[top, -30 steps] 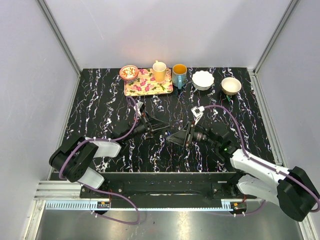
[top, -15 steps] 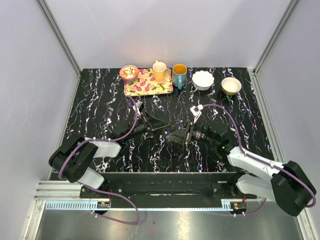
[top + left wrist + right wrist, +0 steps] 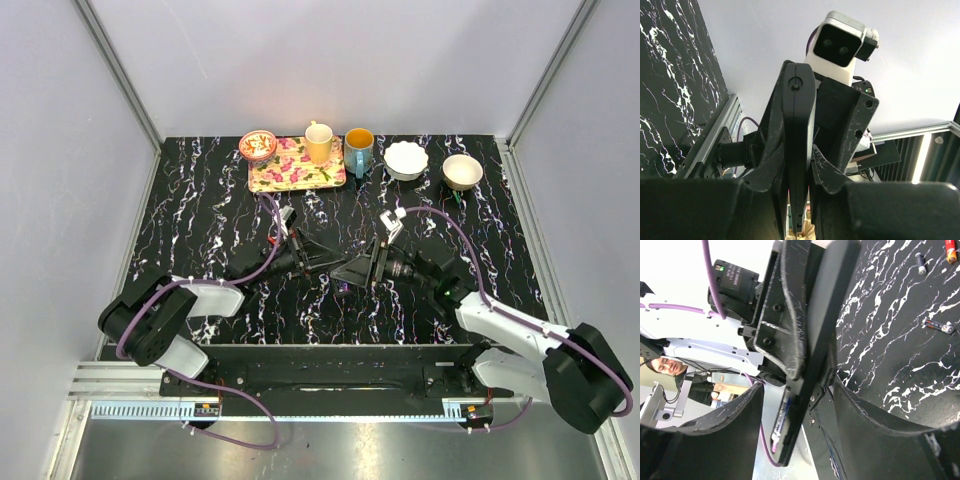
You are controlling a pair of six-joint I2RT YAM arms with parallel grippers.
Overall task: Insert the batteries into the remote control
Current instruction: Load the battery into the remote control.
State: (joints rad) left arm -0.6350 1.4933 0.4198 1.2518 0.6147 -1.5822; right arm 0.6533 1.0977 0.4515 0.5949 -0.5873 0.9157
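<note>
Surface: black veined tabletop [image 3: 200, 200].
Left gripper [image 3: 797, 167]: clamped on slim black plastic remote control [image 3: 822, 315].
Right gripper [image 3: 800, 390]: parted, remote control held between jaws untouched.

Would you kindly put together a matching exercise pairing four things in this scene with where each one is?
Things:
1. remote control
2. yellow mug
3. white bowl
4. loose battery

Places:
a. standing on the floral tray
b. lying on the black marbled table
c. clamped in the left gripper
d. between the blue mug and the tan bowl

Pairs: 1-c, 2-a, 3-d, 4-b
</note>
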